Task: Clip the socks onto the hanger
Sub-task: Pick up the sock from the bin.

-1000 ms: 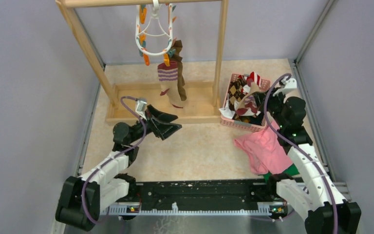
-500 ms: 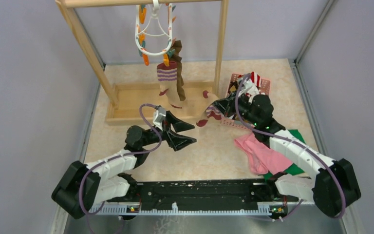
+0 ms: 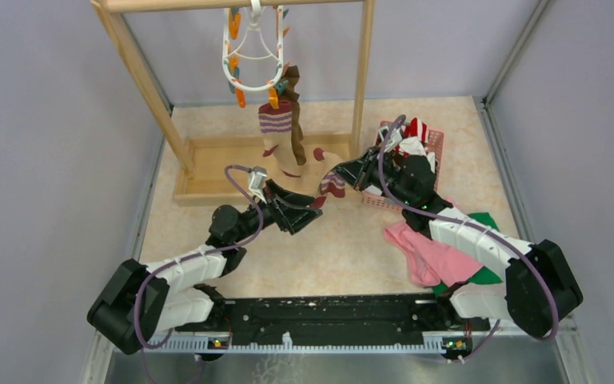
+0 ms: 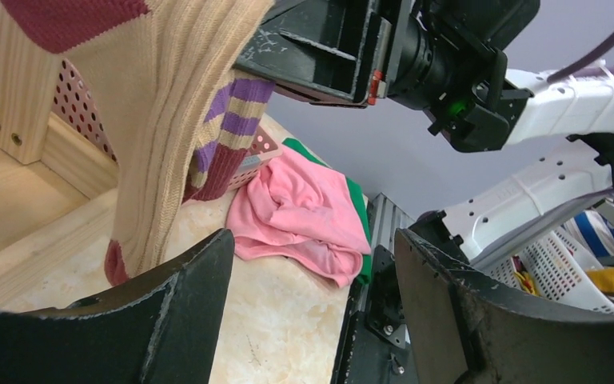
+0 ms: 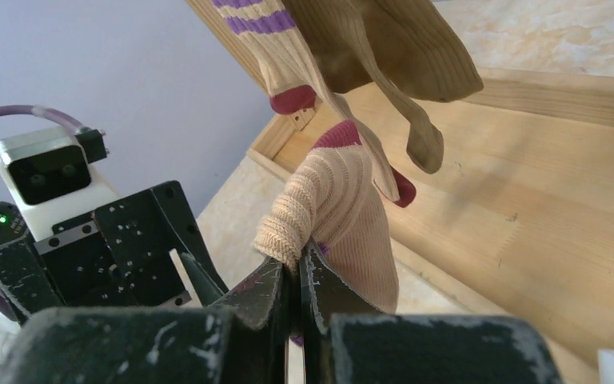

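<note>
Beige marbled surface point(image 3: 344, 248) boxed in by lavender-grey walls point(image 3: 48, 160), a sock held up between the two arms
A wooden rack point(image 3: 362, 80) stands at the back, the white hanger point(image 3: 253, 48) hooked on its top bar with a striped-cuff sock point(image 3: 276, 132) and an olive-brown sock point(image 3: 294, 112) clipped under it; the right gripper point(image 5: 297, 268) is pressed together on the edge of a tan sock point(image 5: 336, 208) hanging in front of the rack base, the left gripper point(image 3: 316, 206) spread wide just beside it; a pink basket point(image 3: 438, 142) of socks sits behind the right arm, a pink cloth point(image 3: 436, 252) over a green cloth point(image 3: 486, 276) nearer
</note>
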